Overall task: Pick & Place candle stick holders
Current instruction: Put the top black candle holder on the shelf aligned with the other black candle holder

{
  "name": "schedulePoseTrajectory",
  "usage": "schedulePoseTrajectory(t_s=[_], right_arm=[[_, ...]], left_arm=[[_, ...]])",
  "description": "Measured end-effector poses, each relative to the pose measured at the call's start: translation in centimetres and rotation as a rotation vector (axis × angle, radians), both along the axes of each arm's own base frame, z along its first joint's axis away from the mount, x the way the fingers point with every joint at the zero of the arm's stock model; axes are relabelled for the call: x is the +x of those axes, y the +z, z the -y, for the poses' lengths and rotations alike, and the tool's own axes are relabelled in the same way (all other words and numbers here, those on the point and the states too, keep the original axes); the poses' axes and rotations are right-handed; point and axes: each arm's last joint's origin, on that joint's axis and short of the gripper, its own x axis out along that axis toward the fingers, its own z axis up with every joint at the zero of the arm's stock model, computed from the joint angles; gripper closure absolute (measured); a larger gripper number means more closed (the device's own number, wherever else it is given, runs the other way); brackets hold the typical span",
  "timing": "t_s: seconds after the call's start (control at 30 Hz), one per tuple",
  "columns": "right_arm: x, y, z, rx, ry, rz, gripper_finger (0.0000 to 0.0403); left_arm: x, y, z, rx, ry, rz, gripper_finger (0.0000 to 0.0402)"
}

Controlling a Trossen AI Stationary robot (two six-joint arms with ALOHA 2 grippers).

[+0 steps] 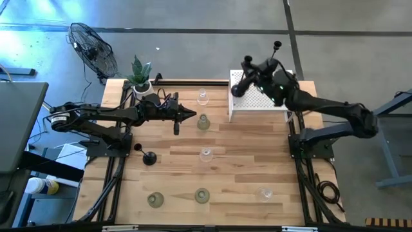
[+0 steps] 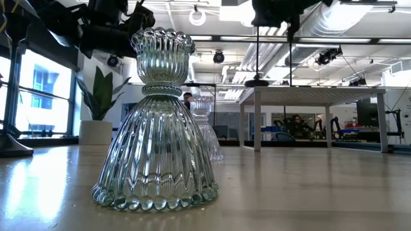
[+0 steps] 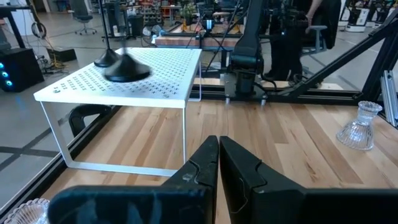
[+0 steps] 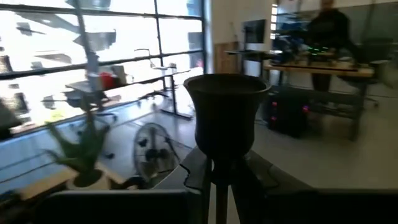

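Worktop (image 1: 244, 174): carries glass holders and one black holder (image 1: 149, 158).
White box (image 1: 257, 100): at far right edge.
Right end effector (image 1: 252, 69): above box, clamped on black holder's stem (image 4: 222, 186).
Left end effector (image 1: 192, 115): fingers together, empty, beside green holder (image 1: 203, 122).

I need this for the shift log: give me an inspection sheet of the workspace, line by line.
Surface: wooden table, slatted, no spills seen.
Job's things: three clear glass holders, three pale-green holders and one black holder stand on the table; another black holder is gripped over the white perforated box.
Clutter: potted plant at the far left corner.
Grippers: left end effector shut, empty, above mid-table; right end effector closed on the black holder's stem.
Cables: coil on the table's right edge.
Surroundings: fan on the floor.
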Motion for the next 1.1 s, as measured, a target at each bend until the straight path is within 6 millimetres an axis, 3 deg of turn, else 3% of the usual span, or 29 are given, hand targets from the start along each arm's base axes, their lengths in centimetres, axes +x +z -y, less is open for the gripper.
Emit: schedulePoseTrajectory(t_s=[0.33, 0.53, 0.77, 1.1], right_arm=[[0.5, 0.7, 5.4, -0.002, -0.151, -0.017, 0.0364], [0.3, -0.3, 7.6, 0.023, -0.208, -0.048, 0.0372], [0.1, -1.2, 8.9, 0.058, -0.221, -0.051, 0.0363], [0.2, -1.2, 9.0, 0.059, -0.21, -0.051, 0.0365]], left_arm=[[0.0, 0.0, 0.0, -0.001, 0.0, -0.002, 0.0387], [0.0, 0.0, 0.0, 0.0, 0.0, -0.003, 0.0387], [0.0, 0.0, 0.0, 0.002, 0.0, -0.003, 0.0387], [0.0, 0.0, 0.0, 0.002, 0.0, -0.002, 0.0387]])
